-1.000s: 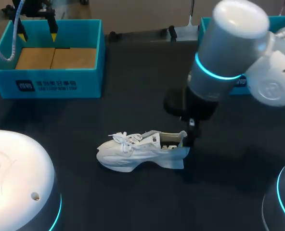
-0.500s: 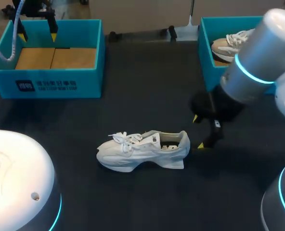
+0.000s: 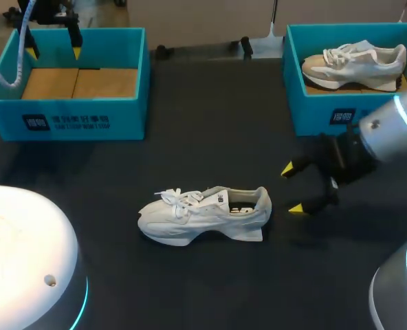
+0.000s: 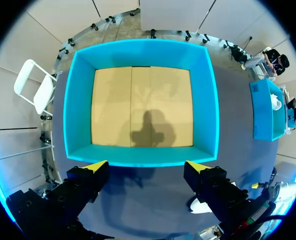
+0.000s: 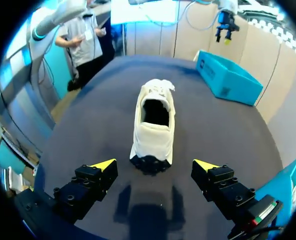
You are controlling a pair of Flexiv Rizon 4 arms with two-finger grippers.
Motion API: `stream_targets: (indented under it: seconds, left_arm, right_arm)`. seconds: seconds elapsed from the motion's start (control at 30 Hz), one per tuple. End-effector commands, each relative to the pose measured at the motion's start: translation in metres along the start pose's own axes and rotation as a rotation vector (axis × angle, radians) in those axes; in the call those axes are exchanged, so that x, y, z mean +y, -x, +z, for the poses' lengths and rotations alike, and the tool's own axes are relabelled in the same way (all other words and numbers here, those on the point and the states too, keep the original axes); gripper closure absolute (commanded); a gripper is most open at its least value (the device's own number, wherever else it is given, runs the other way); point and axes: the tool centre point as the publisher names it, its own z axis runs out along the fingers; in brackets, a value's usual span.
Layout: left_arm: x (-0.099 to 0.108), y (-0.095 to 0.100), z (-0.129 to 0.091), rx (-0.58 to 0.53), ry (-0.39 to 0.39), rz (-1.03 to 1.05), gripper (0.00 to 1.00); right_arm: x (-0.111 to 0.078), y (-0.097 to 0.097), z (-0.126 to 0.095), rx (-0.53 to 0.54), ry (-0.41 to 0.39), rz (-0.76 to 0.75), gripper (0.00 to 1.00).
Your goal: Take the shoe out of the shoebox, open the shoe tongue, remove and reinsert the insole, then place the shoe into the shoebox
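White shoe [image 3: 203, 214], lying lower centre, is looking light and soft-sided; the right gripper [image 3: 291, 188], hovering spread near its heel, should probably be pinching the stiffer heel collar.

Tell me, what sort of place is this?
Probably a robotics test lab: a yellow-tipped left gripper and right gripper above a dark table, an empty teal shoebox, and a white shoe lying loose.
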Motion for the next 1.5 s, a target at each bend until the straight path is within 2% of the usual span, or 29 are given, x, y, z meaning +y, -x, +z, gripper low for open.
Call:
stream_targets:
  seconds: [0.03, 0.17, 0.23, 0.93, 1.17, 1.5]
  left_arm:
    - [0.000, 0.000, 0.000, 0.000, 0.000, 0.000, 0.00]
    - [0.000, 0.000, 0.000, 0.000, 0.000, 0.000, 0.00]
    - [0.000, 0.000, 0.000, 0.000, 0.000, 0.000, 0.00]
    - [0.000, 0.000, 0.000, 0.000, 0.000, 0.000, 0.00]
    - [0.000, 0.000, 0.000, 0.000, 0.000, 0.000, 0.00]
    - [0.000, 0.000, 0.000, 0.000, 0.000, 0.000, 0.00]
  right_arm:
    - [-0.012, -0.003, 0.004, -0.018, 0.335, 0.012, 0.00]
    - [-0.020, -0.003, 0.008, -0.028, 0.331, 0.035, 0.00]
    - [-0.024, -0.002, 0.011, -0.033, 0.263, 0.077, 0.00]
    - [-0.024, -0.002, 0.011, -0.033, 0.263, 0.077, 0.00]
    - [-0.015, 0.003, 0.030, -0.098, 0.242, 0.082, 0.00]
    - [-0.010, 0.002, 0.053, -0.122, 0.200, 0.108, 0.00]
